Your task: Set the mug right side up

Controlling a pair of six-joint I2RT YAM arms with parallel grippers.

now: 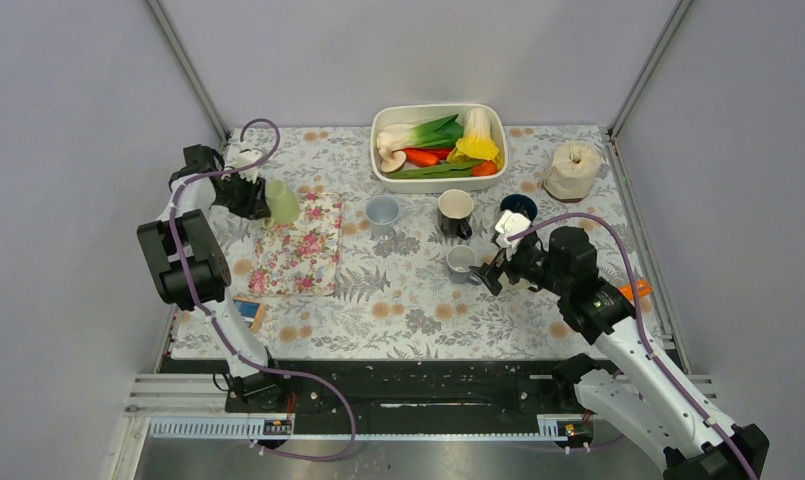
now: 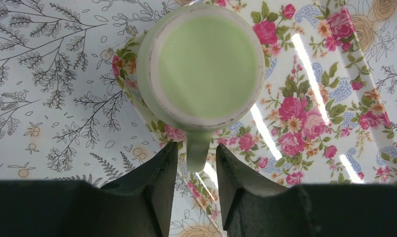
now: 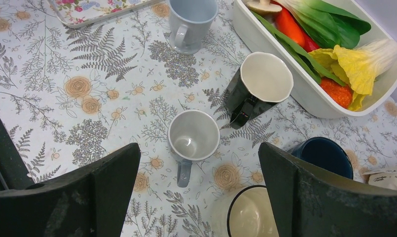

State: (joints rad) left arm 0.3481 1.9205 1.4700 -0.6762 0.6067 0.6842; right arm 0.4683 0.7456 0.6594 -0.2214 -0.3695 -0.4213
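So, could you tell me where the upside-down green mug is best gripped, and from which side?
Probably by its handle, from the side of the left hand: the mug stands base-up on a corner of the tray. Its body is wide and round, while the slim handle juts sideways between that hand's fingers.

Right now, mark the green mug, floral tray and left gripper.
green mug [image 2: 208, 66], left wrist view, on its upturned base.
floral tray [image 2: 309, 103], left wrist view, on its bare patterned surface.
left gripper [image 2: 196, 150], left wrist view, midway between its fingertips.

Left hand [image 2: 196, 153] reaches out, narrowly parted, seemingly not clamped; right hand [image 3: 198, 150] gapes wide.
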